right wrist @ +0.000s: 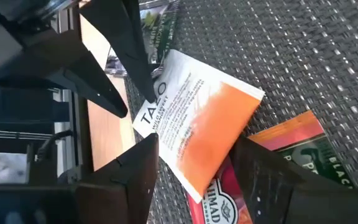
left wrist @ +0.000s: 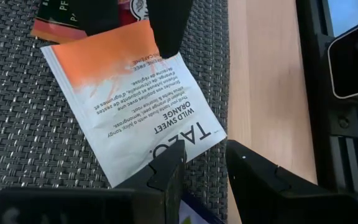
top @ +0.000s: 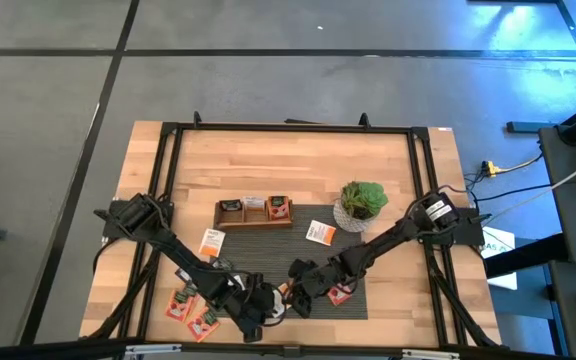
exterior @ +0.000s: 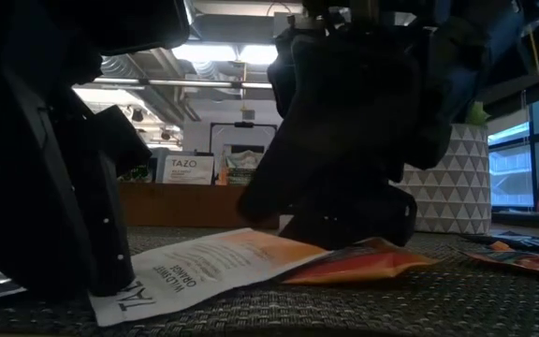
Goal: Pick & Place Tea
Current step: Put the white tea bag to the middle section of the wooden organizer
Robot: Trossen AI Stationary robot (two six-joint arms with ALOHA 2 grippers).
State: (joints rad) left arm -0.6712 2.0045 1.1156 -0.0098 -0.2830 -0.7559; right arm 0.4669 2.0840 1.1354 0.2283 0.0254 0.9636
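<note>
White-and-orange Wild Sweet Orange sachet (left wrist: 132, 99) lies flat on the grey mat (left wrist: 23, 124) near the table's front edge; left gripper (left wrist: 204, 163) and right gripper (right wrist: 194, 155) both spread apart over it

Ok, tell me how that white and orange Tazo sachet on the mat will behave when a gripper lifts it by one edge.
The white and orange sachet looks thin and flat, so it is probably very light and will likely droop when held by an edge. It lies flat on the woven mat, so fingers may slide it rather than catch it. Its printed face seems smooth, perhaps slippery.
</note>
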